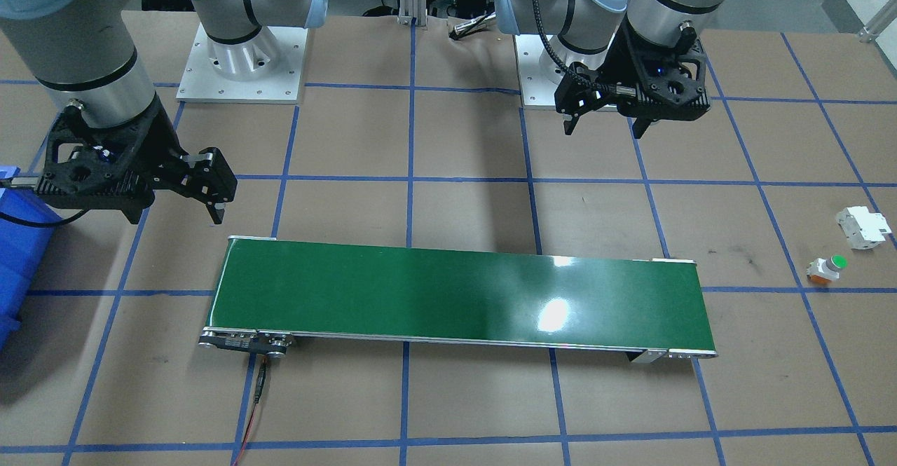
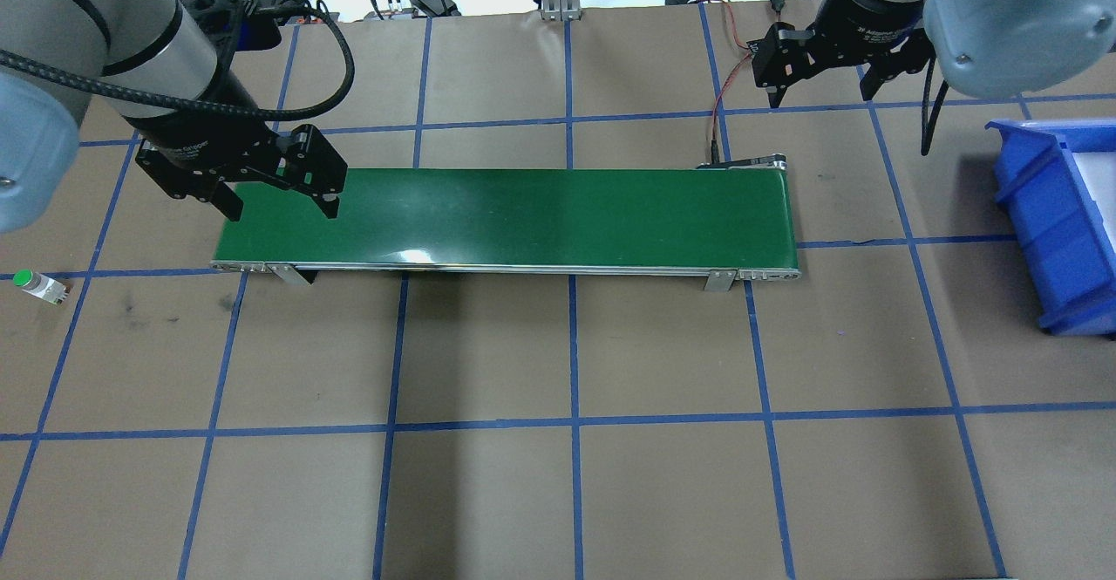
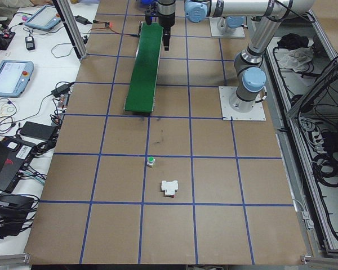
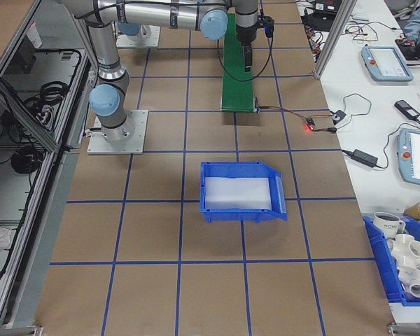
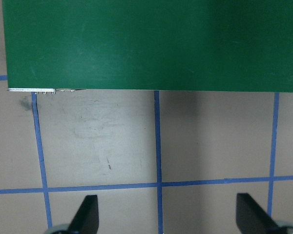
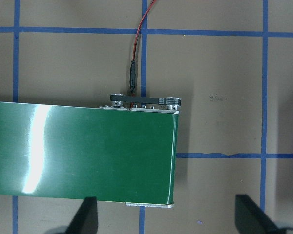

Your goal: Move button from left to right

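Well out past the left gripper [image 2: 283, 186], away from the belt [image 2: 506, 218], the button [image 2: 35, 284] lies untouched. Both grippers, right [image 2: 819, 74] too, hang spread and empty. Nothing started: the left must reach outward, then descend.

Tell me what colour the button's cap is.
Green. The button has a round green cap on a white body with an orange base, clearest in the exterior front-facing view.

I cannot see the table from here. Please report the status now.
Left gripper open, empty. Right gripper open, empty. Button on the table beside the white part, untouched. Nothing blocks it.
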Controlling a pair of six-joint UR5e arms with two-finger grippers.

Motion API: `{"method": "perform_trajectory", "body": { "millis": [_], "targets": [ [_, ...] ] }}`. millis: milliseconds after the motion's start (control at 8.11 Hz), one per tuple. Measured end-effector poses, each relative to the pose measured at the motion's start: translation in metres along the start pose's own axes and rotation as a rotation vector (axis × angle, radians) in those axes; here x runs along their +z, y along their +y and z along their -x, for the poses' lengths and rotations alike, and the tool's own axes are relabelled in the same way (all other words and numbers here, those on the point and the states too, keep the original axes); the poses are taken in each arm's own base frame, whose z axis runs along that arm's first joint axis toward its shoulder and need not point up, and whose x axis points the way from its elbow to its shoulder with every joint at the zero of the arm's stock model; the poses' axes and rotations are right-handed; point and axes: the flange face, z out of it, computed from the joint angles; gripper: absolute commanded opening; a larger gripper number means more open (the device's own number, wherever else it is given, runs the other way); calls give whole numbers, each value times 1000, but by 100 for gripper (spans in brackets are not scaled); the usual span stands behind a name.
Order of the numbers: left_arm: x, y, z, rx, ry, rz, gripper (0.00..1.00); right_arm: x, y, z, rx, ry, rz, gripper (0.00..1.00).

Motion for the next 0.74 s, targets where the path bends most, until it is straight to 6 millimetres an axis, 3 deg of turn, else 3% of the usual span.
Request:
{"method": "perform_trajectory", "body": {
  "millis": [370, 493, 616, 740],
  "targets": [
    [-5, 0, 3, 8, 2, -11, 100, -12, 7, 4, -6, -7, -12, 100],
    [-6, -2, 13, 36, 1, -14, 100, -14, 8, 5, -6, -8, -14, 100],
    [-6, -8, 40, 49, 0, -13, 100, -14, 8, 5, -7, -8, -14, 100],
    [-4, -15, 86, 44, 2, -8, 100, -14, 8, 5, -7, -7, -14, 100]
  ]
}}
